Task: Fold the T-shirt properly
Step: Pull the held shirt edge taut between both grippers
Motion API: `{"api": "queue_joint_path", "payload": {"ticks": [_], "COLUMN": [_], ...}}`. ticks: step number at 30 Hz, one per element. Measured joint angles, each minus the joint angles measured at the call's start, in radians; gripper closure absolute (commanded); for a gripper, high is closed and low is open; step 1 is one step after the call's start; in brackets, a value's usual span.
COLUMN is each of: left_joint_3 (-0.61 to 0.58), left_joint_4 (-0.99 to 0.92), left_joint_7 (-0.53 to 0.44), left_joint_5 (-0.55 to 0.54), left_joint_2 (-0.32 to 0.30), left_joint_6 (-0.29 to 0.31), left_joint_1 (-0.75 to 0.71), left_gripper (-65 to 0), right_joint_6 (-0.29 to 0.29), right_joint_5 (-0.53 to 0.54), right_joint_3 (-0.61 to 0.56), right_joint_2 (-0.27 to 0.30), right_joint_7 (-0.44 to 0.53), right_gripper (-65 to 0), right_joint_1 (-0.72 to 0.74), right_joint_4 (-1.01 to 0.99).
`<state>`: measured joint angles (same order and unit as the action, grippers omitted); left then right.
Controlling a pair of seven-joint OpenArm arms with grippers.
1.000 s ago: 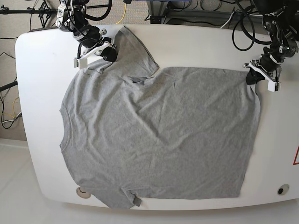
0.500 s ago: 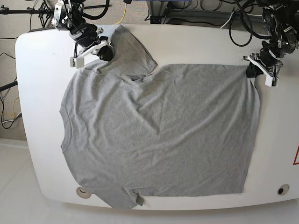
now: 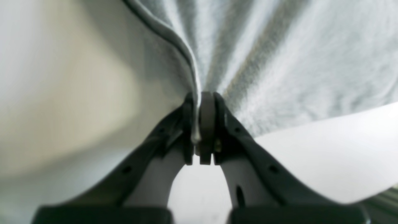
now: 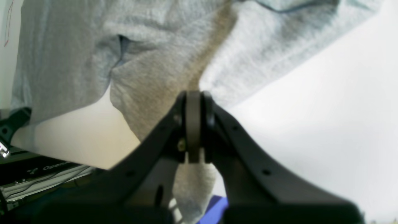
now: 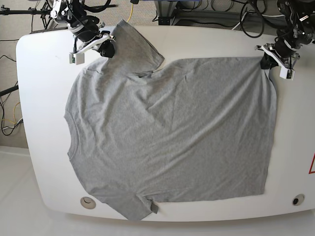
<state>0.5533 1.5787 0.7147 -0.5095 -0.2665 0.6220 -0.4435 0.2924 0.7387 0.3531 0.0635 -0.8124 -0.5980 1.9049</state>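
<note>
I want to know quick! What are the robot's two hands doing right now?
Left gripper: jaws closed, holding the T-shirt hem.
Right gripper: jaws closed, holding the T-shirt near its sleeve.

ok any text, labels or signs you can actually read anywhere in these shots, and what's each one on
"Open...": pale lettering on dark equipment below the table edge in the right wrist view, blurred and cut off, so only the start reads.
Red triangular sign at the white table's right edge: cropped, content unreadable.
Round mark near the table's front edge: too small to read.
T-shirt: plain grey side up, no lettering visible.
</note>
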Motion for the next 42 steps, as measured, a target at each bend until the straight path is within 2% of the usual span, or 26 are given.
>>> {"api": "queue_joint_path", "payload": {"ticks": [10,15,33,42], "left_joint_3": [0.031,0.031,0.027,0.029], "left_joint_4": [0.046,0.090,0.147,0.167], "left_joint_7": [0.009,0.033,0.006,0.003], "left_joint_5": [0.016,0.016,0.015,0.015], "left_joint_2": [0.002,0.006,0.008,0.014], "left_joint_6": [-0.001,0.000,0.000,-0.002], "left_joint_1": [-0.051,-0.062,-0.062,-0.077], "left_gripper": [0.0,0.0,0.0,0.0], "right_joint_6": [-0.005,-0.003,-0.003,0.045], "right_joint_5": [0.000,-0.002,-0.001,-0.002], "right_joint_3": [0.040,0.051,0.111,0.152], "right_joint_2": [0.003,0.000,0.001,0.001], "right_joint_7": [-0.002,-0.004,-0.005,-0.011], "right_gripper": [0.0,-0.2,-0.4,-0.5], "right_joint_1": [-0.082,-0.082,-0.076,-0.057], "right_joint_4": [0.051,0.069,0.105,0.095]}}
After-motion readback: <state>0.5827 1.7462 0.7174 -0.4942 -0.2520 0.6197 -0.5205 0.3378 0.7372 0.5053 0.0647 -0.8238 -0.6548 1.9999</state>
